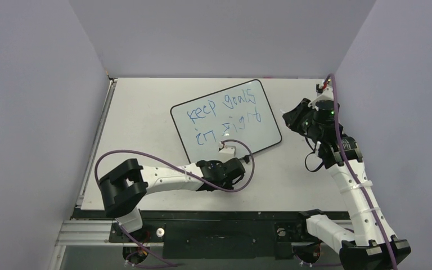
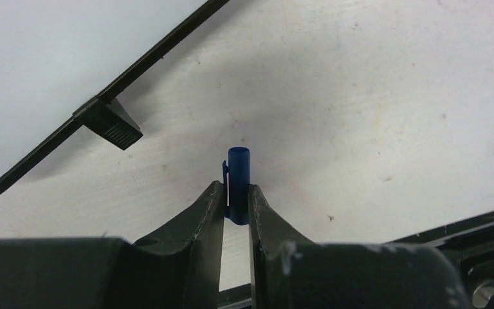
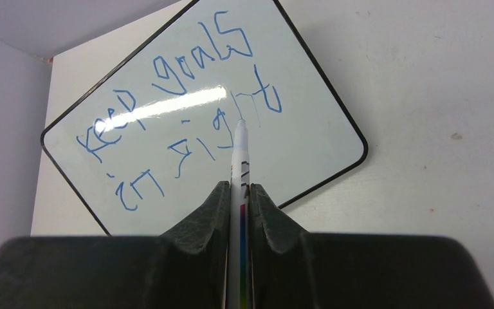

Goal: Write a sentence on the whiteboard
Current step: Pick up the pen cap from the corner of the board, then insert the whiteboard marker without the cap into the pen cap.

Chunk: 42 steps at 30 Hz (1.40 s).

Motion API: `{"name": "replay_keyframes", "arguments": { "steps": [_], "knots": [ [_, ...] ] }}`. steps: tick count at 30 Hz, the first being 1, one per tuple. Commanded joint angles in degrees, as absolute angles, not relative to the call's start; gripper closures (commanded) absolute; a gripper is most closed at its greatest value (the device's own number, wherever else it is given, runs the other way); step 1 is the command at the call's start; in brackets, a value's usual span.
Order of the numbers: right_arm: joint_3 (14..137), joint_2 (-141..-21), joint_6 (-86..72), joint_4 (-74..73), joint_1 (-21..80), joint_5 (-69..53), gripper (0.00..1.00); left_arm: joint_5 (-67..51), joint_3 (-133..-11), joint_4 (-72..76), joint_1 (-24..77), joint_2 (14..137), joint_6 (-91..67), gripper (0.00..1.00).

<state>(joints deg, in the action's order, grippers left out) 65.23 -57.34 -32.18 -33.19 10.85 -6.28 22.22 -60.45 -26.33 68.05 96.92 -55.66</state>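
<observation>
The whiteboard [image 1: 268, 130] lies tilted on the table, and the sentence [image 1: 223, 115] in blue reads "keep goals in sight" over two lines. My right gripper [image 3: 239, 188] is shut on a white marker [image 3: 240, 151], whose tip points at the sentence [image 3: 180, 109] from above the whiteboard [image 3: 315, 138]. In the top view the right gripper [image 1: 288, 117] hovers beside the board's right edge. My left gripper [image 2: 237, 188] is shut on a blue marker cap [image 2: 238, 170], low over the table just off the whiteboard [image 2: 45, 51] near its black clip foot [image 2: 110, 123]. From above, the left gripper [image 1: 239, 167] sits by the board's near edge.
Grey walls close in the table [image 1: 146, 112] on the left, back and right. A metal rail [image 1: 97, 140] runs along the left edge. Purple cables [image 1: 146, 154] loop from both arms. A black frame [image 2: 482, 225] borders the table's near edge.
</observation>
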Motion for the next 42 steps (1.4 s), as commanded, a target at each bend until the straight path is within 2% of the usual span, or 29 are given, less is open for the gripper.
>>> {"name": "replay_keyframes", "arguments": {
  "steps": [1,12,21,24,27,30,35,42],
  "knots": [
    [67.06,-56.19,-32.73,-31.87,10.63,-8.48,1.00,19.73,-60.78,-22.79,68.38,92.29,-46.53,1.00],
    [67.20,-56.66,-32.89,-29.10,11.25,-14.19,1.00,22.13,-60.15,-22.29,68.38,80.92,-25.30,1.00],
    [66.99,-58.15,-32.80,-25.33,14.12,-17.87,1.00,27.62,-64.55,-30.10,68.29,75.02,-4.76,1.00],
    [66.27,-58.97,-33.34,-22.77,14.93,-20.73,1.00,32.37,-61.73,-27.89,68.33,71.37,5.84,1.00],
    [65.58,-59.89,-33.93,-20.87,15.24,-22.77,1.00,37.89,-56.56,-19.23,68.02,67.36,15.97,1.00],
    [65.25,-60.51,-34.14,-19.85,15.75,-23.46,1.00,39.29,-50.97,-15.73,67.05,63.14,21.82,1.00],
    [65.28,-61.62,-34.02,-19.04,16.74,-24.38,1.00,34.17,-47.72,-14.68,64.44,58.59,30.74,1.00],
    [65.43,-62.64,-33.70,-18.72,17.40,-24.69,1.00,12.28,-50.02,-19.24,54.14,54.42,28.92,1.00]
  ]
}}
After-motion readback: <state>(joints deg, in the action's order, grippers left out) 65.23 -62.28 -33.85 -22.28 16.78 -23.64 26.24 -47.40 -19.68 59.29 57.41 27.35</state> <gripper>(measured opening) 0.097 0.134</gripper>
